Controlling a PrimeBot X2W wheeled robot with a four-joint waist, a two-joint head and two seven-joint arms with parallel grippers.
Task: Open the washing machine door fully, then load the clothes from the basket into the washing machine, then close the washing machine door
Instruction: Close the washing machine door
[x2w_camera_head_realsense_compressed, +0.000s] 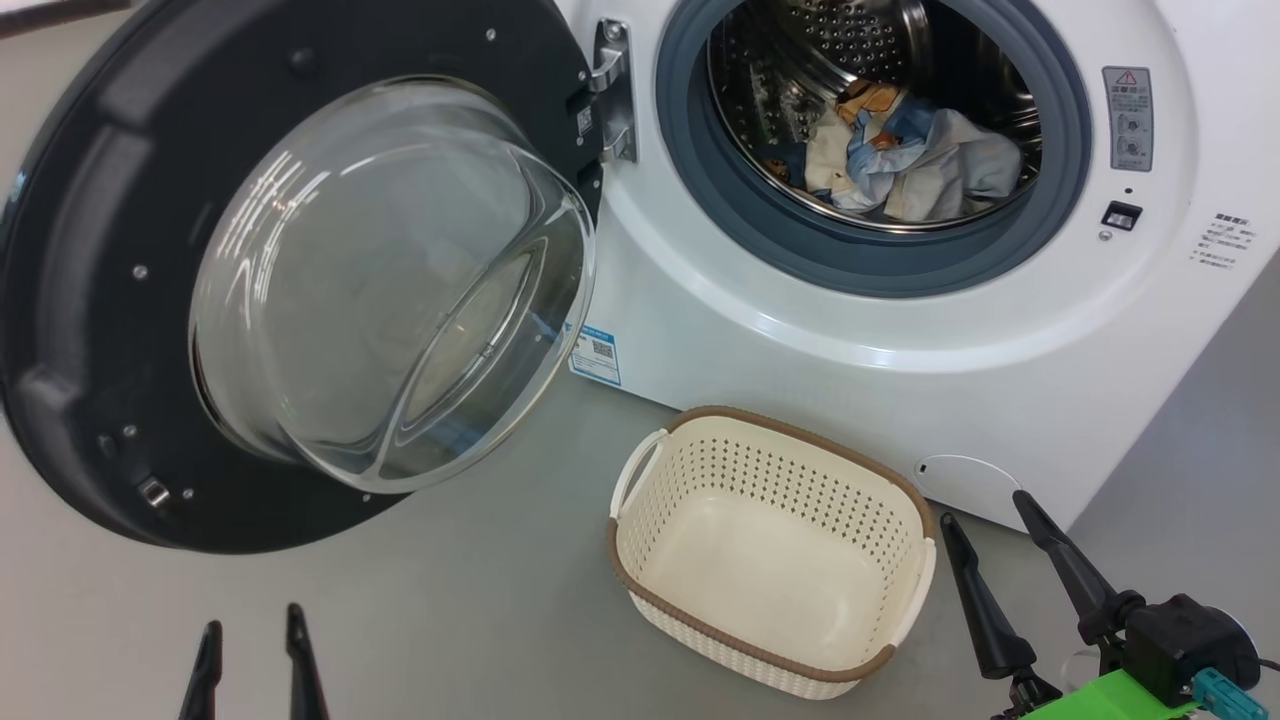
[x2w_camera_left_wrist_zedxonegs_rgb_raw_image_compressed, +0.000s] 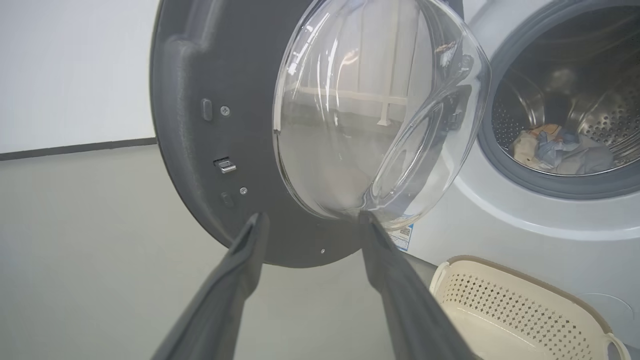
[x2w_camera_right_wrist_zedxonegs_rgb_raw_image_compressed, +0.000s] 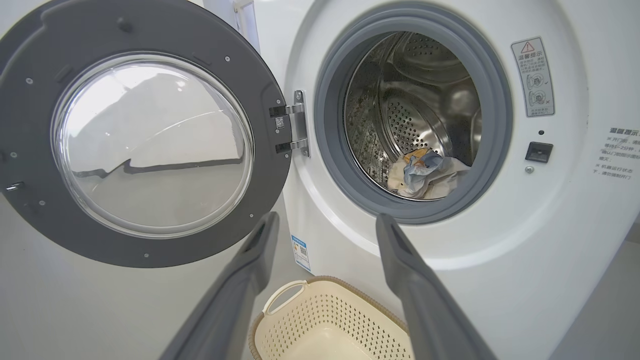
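Low over the left of the floor (x2w_camera_head_realsense_compressed: 480, 610) we see our left gripper (x2w_camera_head_realsense_compressed: 252, 617), its jaws apart and holding nothing. Above it the washing machine door (x2w_camera_head_realsense_compressed: 90, 300) stands swung wide on its hinge (x2w_camera_head_realsense_compressed: 612, 90), its glass bowl (x2w_camera_head_realsense_compressed: 400, 280) bulging toward us. Right of the hinge, the washing machine (x2w_camera_head_realsense_compressed: 850, 330) shows its grey gasket (x2w_camera_head_realsense_compressed: 700, 190) and steel drum (x2w_camera_head_realsense_compressed: 850, 40), with the clothes (x2w_camera_head_realsense_compressed: 910, 150) heaped at the drum's bottom. Before the machine the basket (x2w_camera_head_realsense_compressed: 780, 480) sits on the floor, its bare bottom showing. Just right of the basket our right gripper (x2w_camera_head_realsense_compressed: 982, 507) has its jaws apart too, gripping nothing.
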